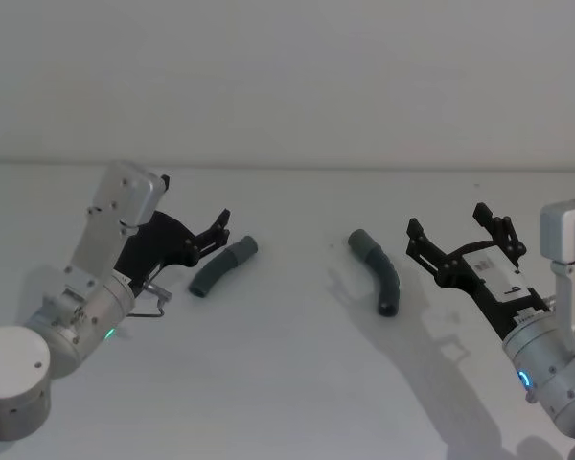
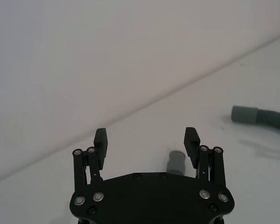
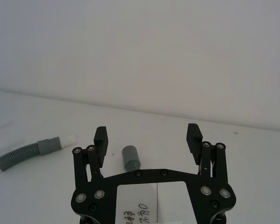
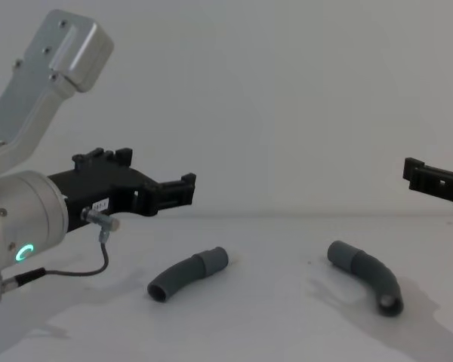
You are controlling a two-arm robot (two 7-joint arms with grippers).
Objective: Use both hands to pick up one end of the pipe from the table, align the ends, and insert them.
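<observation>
Claws poised over two halves of a grey pipe: in the head view the left claw (image 1: 218,233) hangs open and empty at centre left of the frame, its tips just beside the collar end of the left pipe piece (image 1: 225,265). The right claw (image 1: 447,220), likewise spread and holding nothing, hovers at centre right near the right pipe piece (image 1: 378,268). Both pieces lie flat on the white surface (image 1: 287,393), well apart, their collared ends turned toward each other across the middle of the frame. The right wrist view shows a pale tip (image 3: 68,139) beyond the farther piece's collar, and the socket (image 3: 130,157) of the nearer piece in line with the gap between the right claw's fingers.

The step in hand looks to be the approach to a two-handed pick-up. Done well, each claw would probably come down square across its piece and grip the ribbed body behind the collar, leaving tip and socket clear for mating. A grip too near either end could block the insertion. A pinch on the curve may let a piece roll, so closing centred and level seems wise before lifting.
</observation>
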